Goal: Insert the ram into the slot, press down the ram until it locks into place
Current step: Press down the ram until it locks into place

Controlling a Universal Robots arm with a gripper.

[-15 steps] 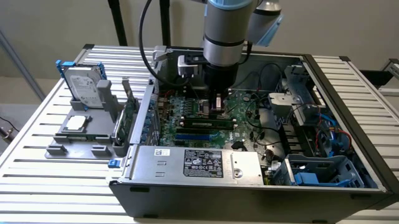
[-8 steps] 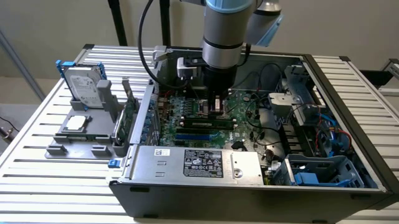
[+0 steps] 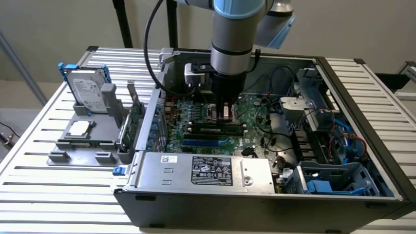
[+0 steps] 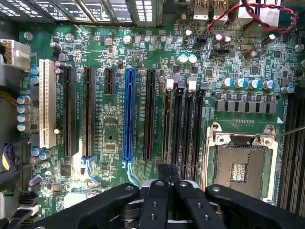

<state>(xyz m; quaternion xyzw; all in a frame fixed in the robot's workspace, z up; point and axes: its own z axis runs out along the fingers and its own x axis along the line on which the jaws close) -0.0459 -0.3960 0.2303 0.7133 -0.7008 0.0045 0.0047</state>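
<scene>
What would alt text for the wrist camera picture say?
A shut black gripper hangs over a green motherboard, its fingertips pointing at the ends of four parallel black memory slots. Beside them lie a long blue socket and a square metal processor socket.

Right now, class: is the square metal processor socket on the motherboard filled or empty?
Empty. In the wrist view the processor socket shows its bare contact field inside the metal frame, with no chip or cooler over it.

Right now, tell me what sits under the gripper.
Under the shut gripper lies the green motherboard, with the parallel black memory slots directly below its fingertips. The slots' near ends are covered by the fingers, so their clips there cannot be seen.
</scene>
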